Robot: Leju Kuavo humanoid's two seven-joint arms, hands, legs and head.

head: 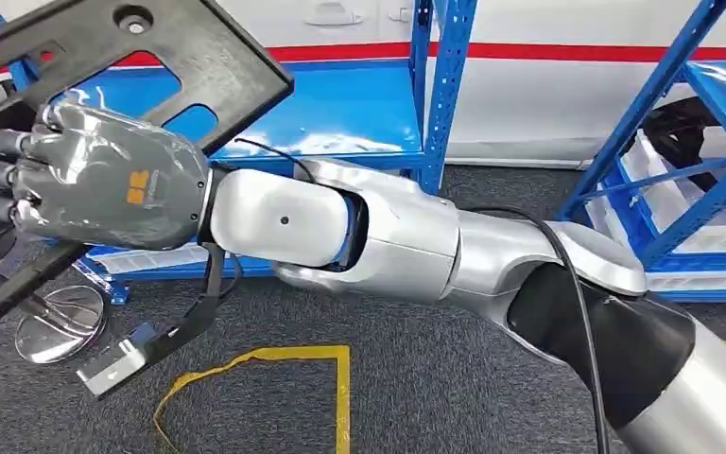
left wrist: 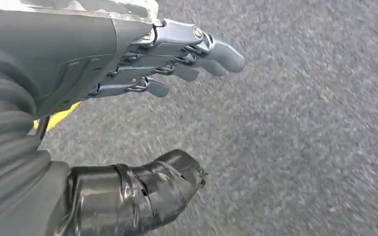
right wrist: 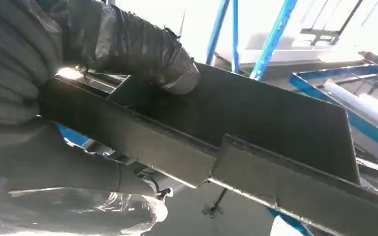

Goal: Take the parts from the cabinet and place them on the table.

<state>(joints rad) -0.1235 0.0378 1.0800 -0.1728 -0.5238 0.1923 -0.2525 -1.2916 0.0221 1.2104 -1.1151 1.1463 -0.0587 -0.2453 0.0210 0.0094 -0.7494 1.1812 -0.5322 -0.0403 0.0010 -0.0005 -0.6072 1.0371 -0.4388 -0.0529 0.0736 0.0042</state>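
Note:
My right hand [head: 95,180] reaches across to the upper left of the head view and grips a large flat black plastic part [head: 142,47] with cut-out holes, held tilted in the air. In the right wrist view the thumb [right wrist: 142,49] presses on top of the black part [right wrist: 256,128] and the fingers wrap under its edge. My left hand [left wrist: 177,98] hangs over grey carpet with its fingers apart and nothing between them.
Blue metal shelving [head: 435,85] stands ahead with a blue shelf board [head: 340,113], and another blue rack [head: 681,151] is at the right. A round shiny metal disc [head: 57,326] and yellow floor tape [head: 274,364] lie on the dark carpet.

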